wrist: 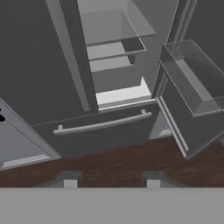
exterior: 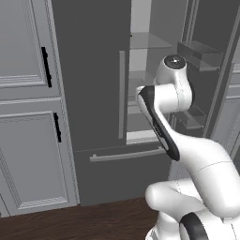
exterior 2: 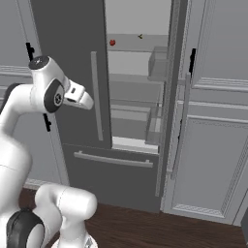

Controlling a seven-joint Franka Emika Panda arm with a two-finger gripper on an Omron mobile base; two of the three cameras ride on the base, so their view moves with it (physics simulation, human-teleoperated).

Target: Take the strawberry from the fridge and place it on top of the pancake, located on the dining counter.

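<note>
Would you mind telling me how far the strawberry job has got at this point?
Done: the fridge has its right door swung open, showing the shelves. In hand: nothing yet; the hand is open and empty, pointing down at the floor in front of the bottom drawer. Left: the strawberry sits untouched on an upper shelf, so reaching in, grasping it and carrying it to the pancake all remain.

Grey panelled cabinets [exterior: 28, 117], black handles [exterior: 45, 66], dark wood floor [wrist: 118, 164].

A rendered home kitchen: a French-door fridge [exterior 2: 97, 97] standing open between panelled grey cabinets [exterior: 28, 117] on dark wood flooring [wrist: 113, 166].
</note>
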